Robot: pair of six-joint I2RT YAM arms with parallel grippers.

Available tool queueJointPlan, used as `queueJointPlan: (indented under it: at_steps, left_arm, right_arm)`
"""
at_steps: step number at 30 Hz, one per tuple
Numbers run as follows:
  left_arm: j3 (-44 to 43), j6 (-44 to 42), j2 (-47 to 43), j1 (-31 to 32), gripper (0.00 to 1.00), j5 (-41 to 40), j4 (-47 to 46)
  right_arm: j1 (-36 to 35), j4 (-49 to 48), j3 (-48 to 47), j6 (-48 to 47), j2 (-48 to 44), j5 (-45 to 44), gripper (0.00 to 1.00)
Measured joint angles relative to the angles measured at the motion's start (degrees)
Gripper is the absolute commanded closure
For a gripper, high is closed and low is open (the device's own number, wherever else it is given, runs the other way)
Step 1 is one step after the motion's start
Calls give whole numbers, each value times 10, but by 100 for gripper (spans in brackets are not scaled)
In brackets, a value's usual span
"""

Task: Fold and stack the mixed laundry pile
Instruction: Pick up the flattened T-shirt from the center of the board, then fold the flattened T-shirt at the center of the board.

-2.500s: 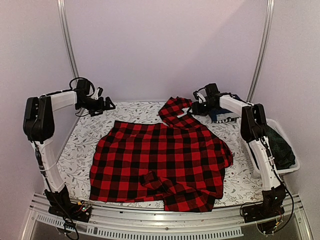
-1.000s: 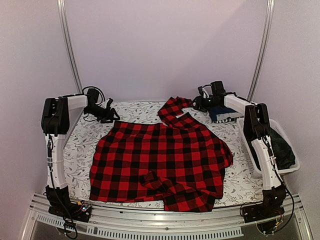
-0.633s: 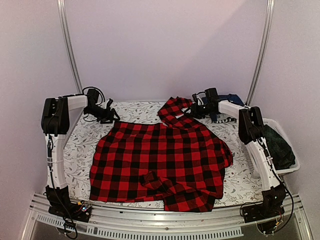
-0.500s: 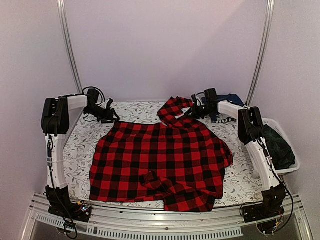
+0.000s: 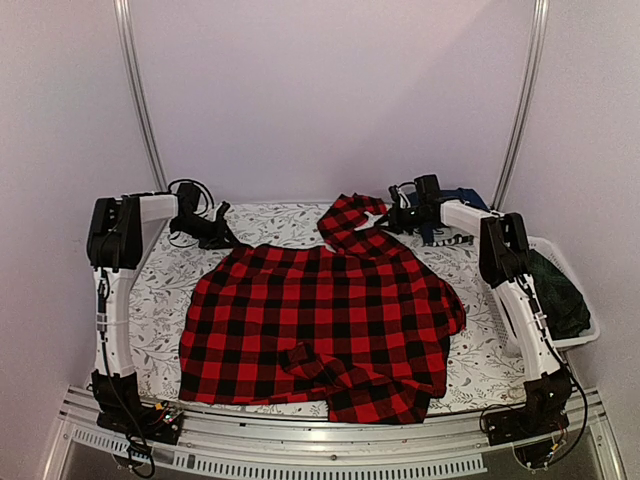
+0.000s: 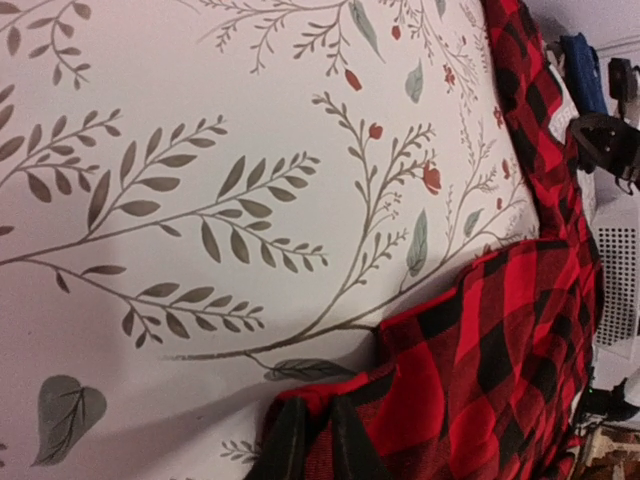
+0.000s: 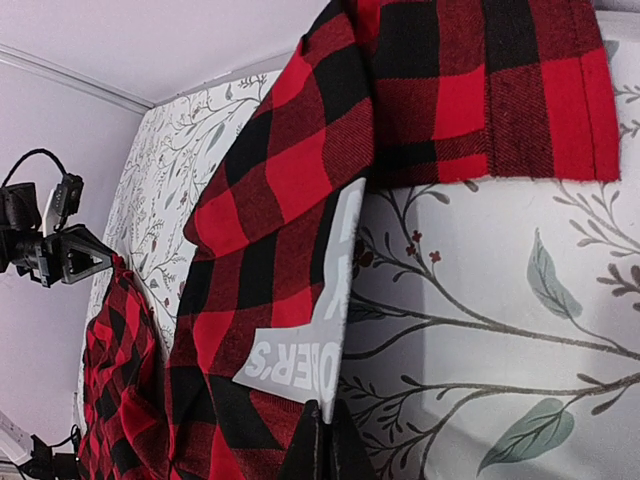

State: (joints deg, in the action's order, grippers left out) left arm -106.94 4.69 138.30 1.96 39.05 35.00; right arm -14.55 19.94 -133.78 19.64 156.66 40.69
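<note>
The red-and-black checked flannel shirt [image 5: 320, 320] lies spread over the floral table cloth [image 5: 160, 290], one sleeve folded up at the back. My left gripper [image 5: 226, 240] is at the shirt's far left corner. In the left wrist view it [image 6: 318, 445] is shut on the red hem [image 6: 330, 400] there. My right gripper [image 5: 386, 224] is at the back by the raised sleeve. In the right wrist view it [image 7: 326, 440] is shut on the shirt's edge at a grey printed label [image 7: 310, 350]. A navy folded garment [image 5: 440, 232] lies behind the right arm.
A white lattice basket [image 5: 580, 338] stands at the table's right edge with a dark green plaid garment [image 5: 560, 295] in it. The back wall is close behind both grippers. Bare floral cloth [image 6: 200, 200] lies to the left of the shirt.
Both grippers have shut on the shirt. The left one has edged onto the far left corner. The right one has shifted slightly along the sleeve area.
</note>
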Motion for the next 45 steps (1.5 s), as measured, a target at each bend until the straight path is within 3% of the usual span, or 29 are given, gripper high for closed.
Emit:
queueJointPlan:
  at_steps: [14, 27, 45]
  left_arm:
    - [-2, 39, -4, -2, 100, 3, -45]
    - [46, 39, -99, -4, 100, -1, -112]
    - [272, -7, -259, -4, 100, -10, -224]
  right_arm:
    - [14, -48, -1, 26, -31, 8, 100]
    - [19, -40, 5, 28, -69, 17, 100]
    - [15, -75, 338, -3, -335, 36, 100]
